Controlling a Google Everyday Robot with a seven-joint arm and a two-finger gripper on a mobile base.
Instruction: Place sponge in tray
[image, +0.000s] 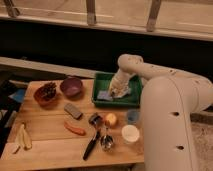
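Camera view: A white robot arm (150, 75) reaches from the right and bends down over the green tray (100, 80) at the back right of the wooden surface (50, 145). Its tool (116, 92) hangs over the tray, well above the tray floor. Whether the tool is parted or closed cannot be told from here, nor whether it has hold of anything.

The light-blue sponge (105, 95) lies flat inside the tray, on the left half of the tray floor, below the tool's tip. A whitish-grey rag (123, 91) sits bunched in the tray too, just right of the tool.

Left of the tray stands a purple bowl (71, 86), and beside that a reddish-brown bowl (46, 94) holding dark fruit. A dark grey block (73, 110) rests near the middle of the surface, with a carrot (75, 129) in front of it. Nearer the tray's front rim are a small yellow-orange fruit (110, 119), a bluish cup (132, 117) and a white cup (130, 134). A black-handled utensil (91, 146) and a metal spoon (106, 142) lie toward the front edge. At the far left front corner sits a pale, peeled-looking item (22, 138).
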